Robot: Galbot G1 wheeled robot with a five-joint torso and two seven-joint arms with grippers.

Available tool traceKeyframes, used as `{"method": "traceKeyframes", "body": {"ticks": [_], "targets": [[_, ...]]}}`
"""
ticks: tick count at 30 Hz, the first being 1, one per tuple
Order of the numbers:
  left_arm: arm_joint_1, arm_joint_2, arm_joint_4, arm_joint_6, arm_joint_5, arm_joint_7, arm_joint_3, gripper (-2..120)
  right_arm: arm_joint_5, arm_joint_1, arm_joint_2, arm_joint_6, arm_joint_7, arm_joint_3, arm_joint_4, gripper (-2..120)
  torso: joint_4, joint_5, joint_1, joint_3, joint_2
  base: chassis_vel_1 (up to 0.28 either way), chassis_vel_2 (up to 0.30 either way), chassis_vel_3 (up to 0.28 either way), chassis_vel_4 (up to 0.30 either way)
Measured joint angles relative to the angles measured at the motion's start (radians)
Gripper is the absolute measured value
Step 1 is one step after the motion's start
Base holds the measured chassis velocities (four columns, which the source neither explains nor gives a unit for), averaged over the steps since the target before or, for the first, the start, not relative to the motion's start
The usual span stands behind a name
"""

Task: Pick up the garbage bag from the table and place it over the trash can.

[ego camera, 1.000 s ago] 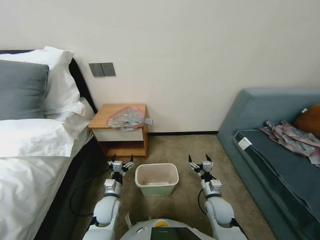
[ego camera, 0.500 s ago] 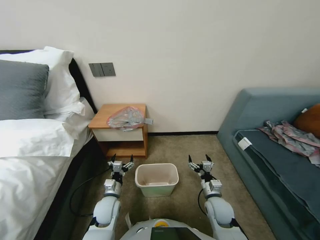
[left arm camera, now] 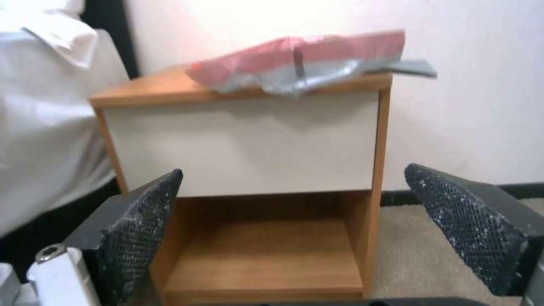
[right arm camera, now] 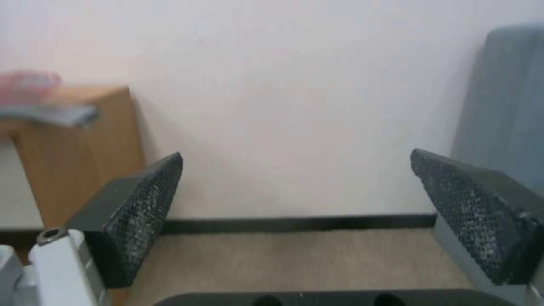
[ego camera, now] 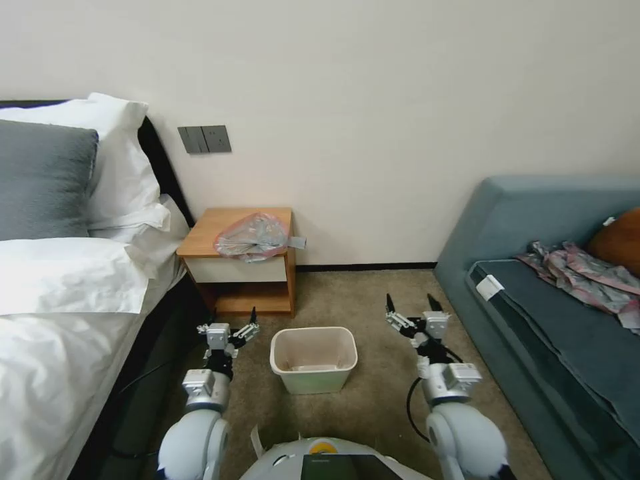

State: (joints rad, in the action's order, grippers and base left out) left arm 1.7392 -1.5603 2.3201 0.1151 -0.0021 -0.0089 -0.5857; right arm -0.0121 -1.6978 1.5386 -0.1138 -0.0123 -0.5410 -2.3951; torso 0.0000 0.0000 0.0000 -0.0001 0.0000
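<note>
head view shows my left gripper (ego camera: 231, 325) with fingers spread wide, holding nothing, well above the carpet just left of the trash can (ego camera: 313, 358). my right gripper (ego camera: 411, 307) is spread too, empty, on the can's right and a little farther. beyond the can stands the table (ego camera: 212, 229) against the wall, the garbage bag (ego camera: 253, 235) lying crumpled on its top near the right front edge, slightly overhanging.

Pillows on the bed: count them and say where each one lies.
3 in view: a white pillow upright by the headboard, a grey pillow in front of it, another white pillow lying flat nearer the robot. More may be hidden.
</note>
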Motion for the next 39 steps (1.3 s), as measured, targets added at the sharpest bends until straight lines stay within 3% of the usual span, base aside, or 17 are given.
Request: {"method": "traceKeyframes", "body": {"ticks": [3,7,17,22,24,25,28,30,33,39], "targets": [[0.049,-0.017,0.084,0.030,-0.001,-0.003,-0.010,100,-0.022,-0.041,0.006,-0.044,-0.006,0.003,-0.101,100,-0.0003,-0.0002,0.000,0.000,0.000,0.000,0.000,0.000,0.000],[0.097,-0.031,0.164,0.058,-0.002,-0.006,-0.018,100,-0.081,-0.053,-0.029,-0.095,-0.017,0.003,-0.116,100,0.0001,0.0001,0.000,0.000,0.000,0.000,0.000,0.000,0.000],[0.152,-0.050,0.188,0.094,-0.003,-0.009,-0.030,100,-0.230,-0.031,-0.070,-0.138,-0.049,0.001,-0.113,100,-0.0001,0.0000,0.000,0.000,0.000,0.000,0.000,0.000,0.000],[0.149,-0.002,0.187,0.100,-0.057,-0.018,-0.048,100,-0.440,0.010,-0.107,-0.161,-0.074,0.002,-0.109,100,-0.0001,-0.0001,0.000,0.000,0.000,0.000,0.000,0.000,0.000],[0.147,0.013,0.186,0.101,-0.075,-0.021,-0.053,100,-0.584,0.038,-0.128,-0.166,-0.091,0.011,-0.101,100,-0.0002,-0.0001,0.000,0.000,0.000,0.000,0.000,0.000,0.000],[0.147,0.013,0.186,0.101,-0.075,-0.021,-0.053,100,-0.584,0.038,-0.128,-0.166,-0.091,0.011,-0.101,100,-0.0002,-0.0001,0.000,0.000,0.000,0.000,0.000,0.000,0.000],[0.145,0.017,0.184,0.101,-0.080,-0.022,-0.054,100,-0.958,0.140,-0.170,-0.200,-0.164,0.031,-0.072,100,0.0000,0.0000,0.000,0.000,0.000,0.000,0.000,0.000,0.000],[0.145,0.017,0.183,0.101,-0.080,-0.022,-0.055,100,-1.026,0.163,-0.176,-0.206,-0.182,0.033,-0.065,100,0.0002,0.0000,0.000,0.000,0.000,0.000,0.000,0.000,0.000],[0.149,0.033,0.183,0.101,-0.092,-0.023,-0.056,100,-1.266,0.248,-0.200,-0.215,-0.238,0.034,-0.020,100,0.0001,0.0000,0.000,0.000,0.000,0.000,0.000,0.000,0.000],[0.154,0.060,0.182,0.098,-0.112,-0.026,-0.059,100,-1.484,0.343,-0.204,-0.215,-0.264,0.040,0.068,100,-0.0003,-0.0003,0.000,0.000,0.000,0.000,0.000,0.000,0.000]]}}
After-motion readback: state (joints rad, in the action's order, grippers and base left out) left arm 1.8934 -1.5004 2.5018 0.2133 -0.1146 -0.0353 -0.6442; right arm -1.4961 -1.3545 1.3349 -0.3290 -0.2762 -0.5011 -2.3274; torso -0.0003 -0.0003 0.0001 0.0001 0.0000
